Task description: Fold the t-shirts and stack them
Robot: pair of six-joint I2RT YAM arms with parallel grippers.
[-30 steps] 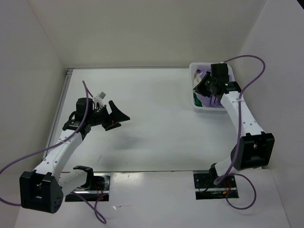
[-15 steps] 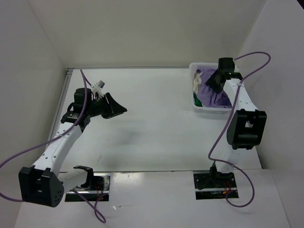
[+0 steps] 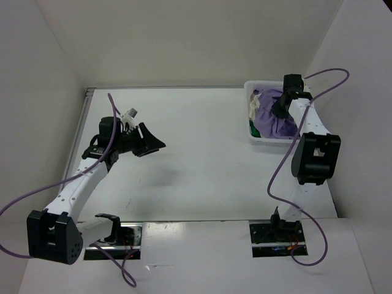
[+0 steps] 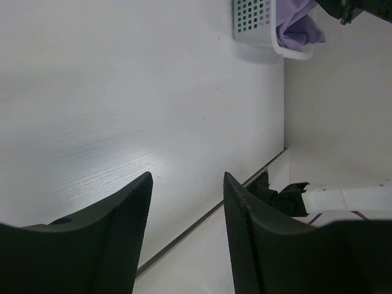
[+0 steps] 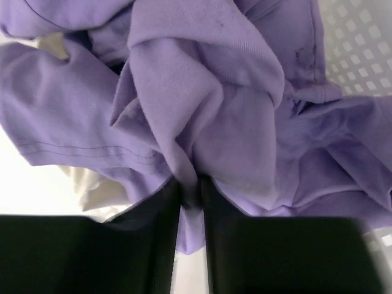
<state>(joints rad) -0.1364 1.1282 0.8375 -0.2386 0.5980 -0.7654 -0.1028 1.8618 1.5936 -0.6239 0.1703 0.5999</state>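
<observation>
A white table [image 3: 202, 165] stands between plain white walls [image 3: 184, 37] — back, left and right — under soft, even light.

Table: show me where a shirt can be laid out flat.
Bare: the wide middle of the table between the left end effector and the mesh basket, and the strip along the back wall. Crowded: the basket, stuffed with the lavender t-shirt, cream t-shirt and green t-shirt, the right end effector pinching the lavender one.

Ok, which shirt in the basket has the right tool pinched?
The lavender shirt: a fold of it is clamped in the right tool. The cream shirt and green shirt lie ungripped beside it.
</observation>
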